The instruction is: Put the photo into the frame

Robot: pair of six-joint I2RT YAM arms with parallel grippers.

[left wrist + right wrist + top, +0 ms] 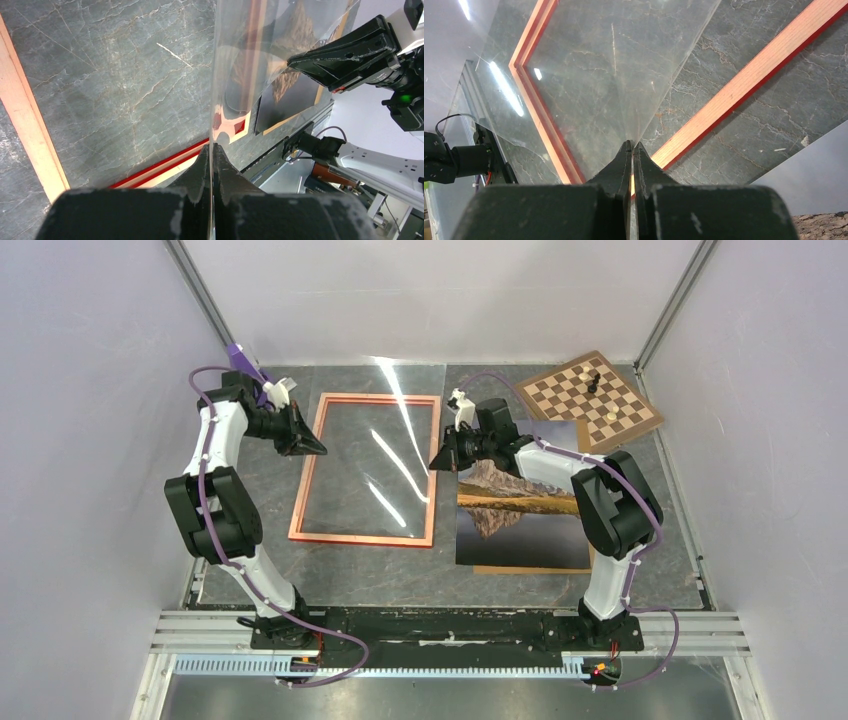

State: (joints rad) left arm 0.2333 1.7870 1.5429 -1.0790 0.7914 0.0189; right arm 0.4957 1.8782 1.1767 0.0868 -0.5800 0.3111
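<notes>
Grey tabletop (400, 575), frame (360, 538) beneath right claw (436, 462)

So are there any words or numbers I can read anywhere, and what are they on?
There are none to read.
The photo is just a mountain picture, no words.
The frame is plain.
The chessboard shows only squares and pieces, no letters or numbers.
The clear sheet shows only glare.

Clear sheet (385, 445) above marbled tabletop (380, 575); chessboard (625, 412) with pieces (594, 381) far right.
</notes>
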